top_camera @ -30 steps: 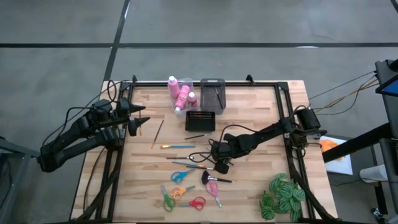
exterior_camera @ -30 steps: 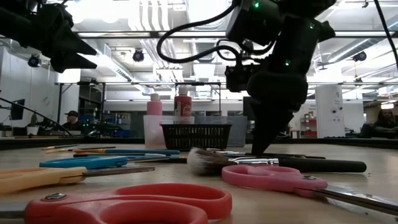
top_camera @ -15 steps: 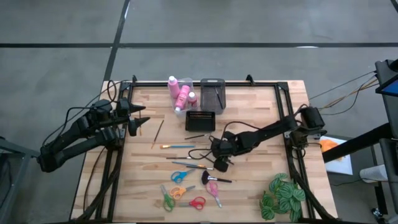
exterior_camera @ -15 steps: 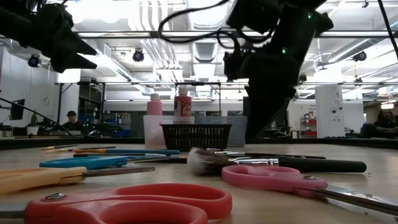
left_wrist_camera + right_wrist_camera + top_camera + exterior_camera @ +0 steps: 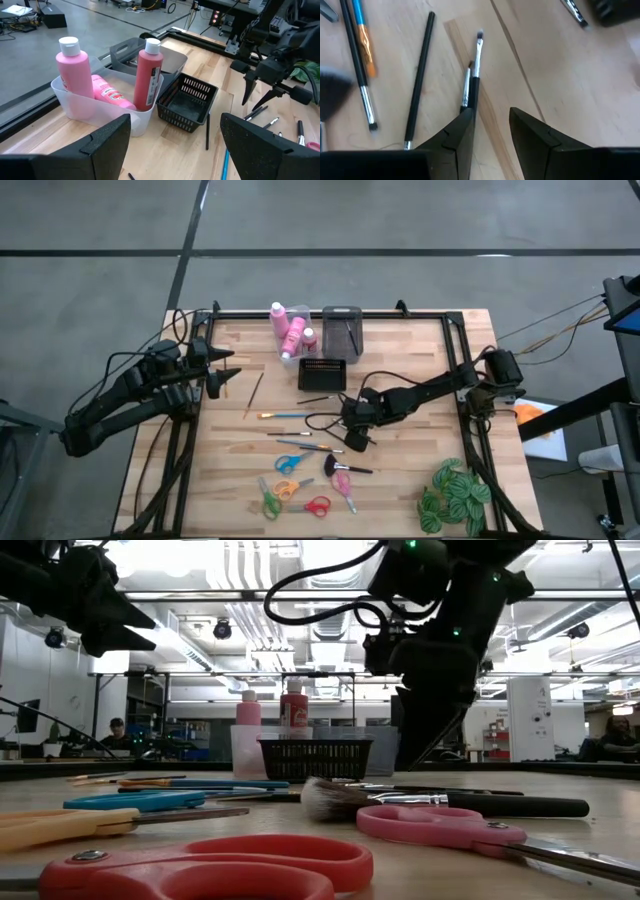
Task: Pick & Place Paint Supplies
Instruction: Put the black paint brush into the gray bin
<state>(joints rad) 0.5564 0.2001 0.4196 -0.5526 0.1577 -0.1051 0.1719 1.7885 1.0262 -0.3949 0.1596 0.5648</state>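
Two pink bottles (image 5: 95,82) and a red one with white caps stand or lean in a clear bin (image 5: 290,330) at the far edge. Several thin paintbrushes (image 5: 285,416) lie flat mid-table, and coloured scissors (image 5: 290,488) lie toward the near edge. My right gripper (image 5: 343,420) hangs open just above two thin brushes (image 5: 474,75), fingers pointing down; one brush shaft runs under its finger (image 5: 457,135). A black-handled brush (image 5: 420,75) lies beside them. My left gripper (image 5: 182,150) waits open at the table's left edge (image 5: 220,372).
A black mesh basket (image 5: 322,373) and a grey bin (image 5: 342,330) sit by the clear bin. A green leafy plant (image 5: 455,495) stands at the near right corner. A wide fan brush (image 5: 400,802) lies near the scissors. Bare wood lies on the far and near sides of my right arm.
My right gripper has risen a little off the table and shifted slightly toward the far edge. The brushes and scissors lie as before.
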